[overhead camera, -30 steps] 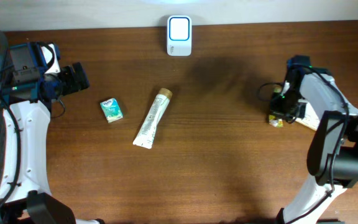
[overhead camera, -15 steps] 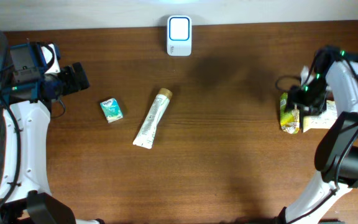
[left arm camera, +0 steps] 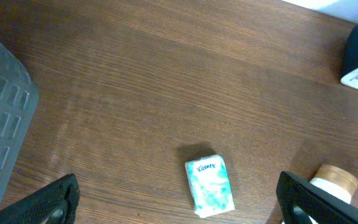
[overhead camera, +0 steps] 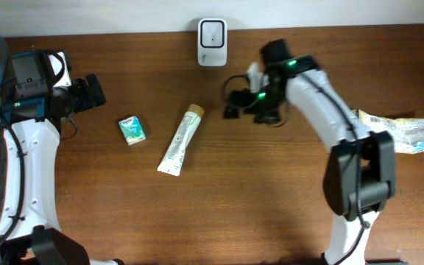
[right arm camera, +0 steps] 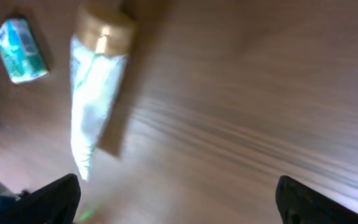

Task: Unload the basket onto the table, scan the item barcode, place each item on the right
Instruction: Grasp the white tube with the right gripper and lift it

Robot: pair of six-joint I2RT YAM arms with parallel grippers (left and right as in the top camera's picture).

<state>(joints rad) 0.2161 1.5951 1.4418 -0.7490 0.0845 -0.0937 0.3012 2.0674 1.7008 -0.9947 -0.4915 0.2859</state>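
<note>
1. The left end effector (overhead camera: 93,92) is hanging over the left end of the brown wooden desk (overhead camera: 271,213). Its fingers are spread wide and holding nothing. If it is reaching inward while the other arm is working the middle, the two arms are risking a collision.
2. The small teal-and-white tissue pack (overhead camera: 132,130) is lying flat, near the tube's left side. A barcode is showing on it in the right wrist view, so it may not be needing a turn. A low sweep past it is risking a knock.
3. The long white plastic tube with the gold cap (overhead camera: 182,140) is lying slantwise mid-desk, cap pointing towards the back and clear of both end effectors. Being round and soft, it is likely to roll or squash under a pinch. Fingers closing over the print would be covering the barcode.
4. The white box-shaped scanner (overhead camera: 212,32) is standing at the back edge. An item arriving tilted or off to one side is risking a missed read.
5. The right end effector (overhead camera: 231,99) is hovering to the right of the tube's cap and the scanner, with its fingers wide apart and empty. Its wrist view is blurred, so lining up is looking uncertain, and closing off-centre would be shoving the tube away.
6. The yellow-and-white crinkled snack packet (overhead camera: 397,132) is lying at the far right, beside the right arm, and a swinging elbow is risking dragging it.
</note>
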